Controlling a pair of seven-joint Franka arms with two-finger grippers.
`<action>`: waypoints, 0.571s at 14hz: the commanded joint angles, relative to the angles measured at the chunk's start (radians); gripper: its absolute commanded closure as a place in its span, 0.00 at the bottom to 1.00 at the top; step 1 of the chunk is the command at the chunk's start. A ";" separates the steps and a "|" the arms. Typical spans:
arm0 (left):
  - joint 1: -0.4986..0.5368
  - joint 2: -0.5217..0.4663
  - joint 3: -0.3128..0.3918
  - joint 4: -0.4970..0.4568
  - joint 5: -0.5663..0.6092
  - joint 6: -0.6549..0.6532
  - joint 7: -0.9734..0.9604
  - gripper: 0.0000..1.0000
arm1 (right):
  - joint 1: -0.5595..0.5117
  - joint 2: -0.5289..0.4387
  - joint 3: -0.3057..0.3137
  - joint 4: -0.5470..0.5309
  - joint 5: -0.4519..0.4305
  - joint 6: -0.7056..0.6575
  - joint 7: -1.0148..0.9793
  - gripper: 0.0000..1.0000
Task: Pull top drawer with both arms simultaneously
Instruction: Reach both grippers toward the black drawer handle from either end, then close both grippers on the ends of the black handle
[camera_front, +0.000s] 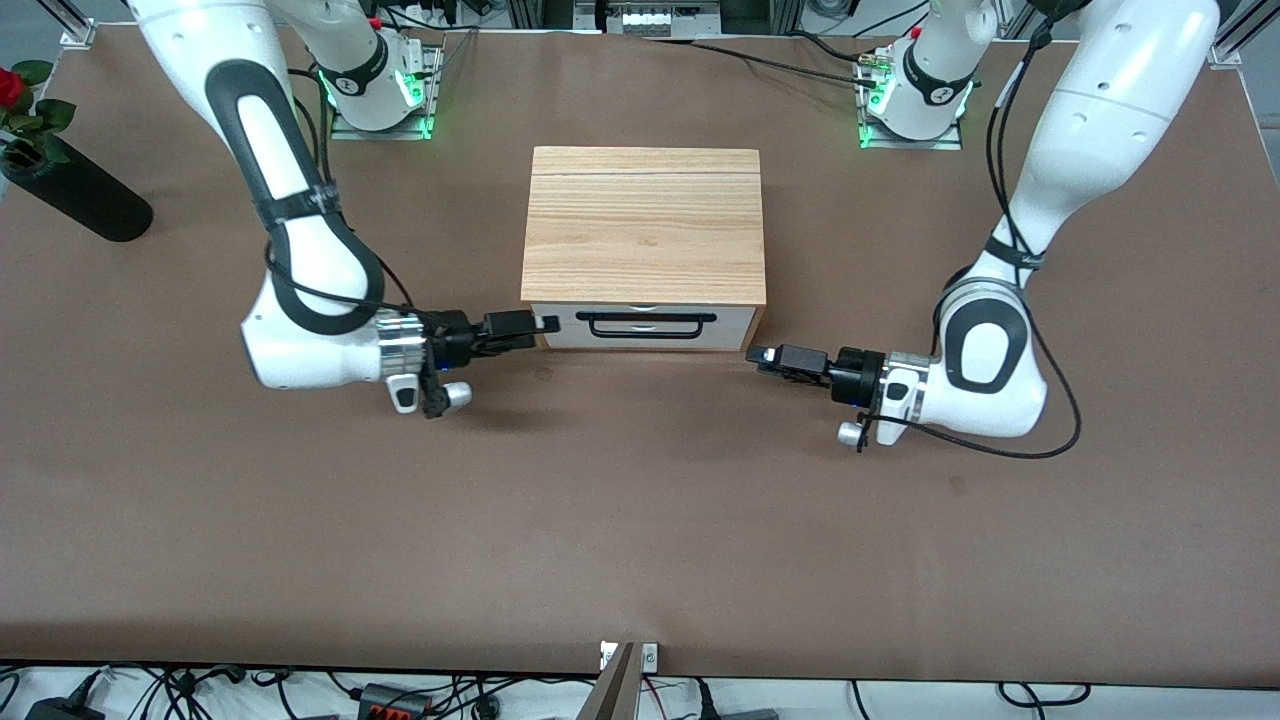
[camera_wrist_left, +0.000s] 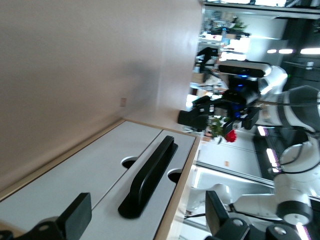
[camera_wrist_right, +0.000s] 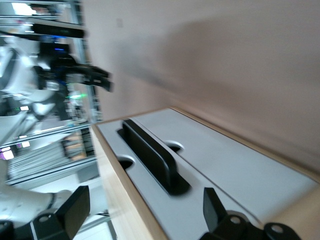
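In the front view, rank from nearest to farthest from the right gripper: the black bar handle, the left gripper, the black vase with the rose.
1. Black bar handle on the white drawer front, just beside the right gripper.
2. Left gripper, at the cabinet's other front corner.
3. Black cylindrical vase holding a red rose, at the right arm's table end.

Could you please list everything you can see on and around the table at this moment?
cabinet: one, light wood, mid-table between the two arms.
top drawer: one, white front, closed, facing the front camera.
handle: one, black bar, on the drawer front, not gripped.
vase: one, black, holding a red rose, at the right arm's end of the table.
table: one, brown.
right gripper: one, black, open, at the drawer front's corner toward the right arm's end.
left gripper: one, black, open, just off the drawer front's corner toward the left arm's end.
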 joint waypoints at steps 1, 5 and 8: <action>0.000 0.027 -0.048 -0.010 -0.045 0.035 0.054 0.00 | 0.017 0.034 -0.003 0.005 0.130 -0.005 -0.108 0.00; -0.006 0.038 -0.118 -0.039 -0.048 0.090 0.059 0.06 | 0.040 0.063 -0.003 -0.004 0.229 -0.010 -0.183 0.00; -0.007 0.038 -0.119 -0.083 -0.092 0.104 0.150 0.21 | 0.048 0.092 0.000 -0.039 0.301 -0.022 -0.287 0.00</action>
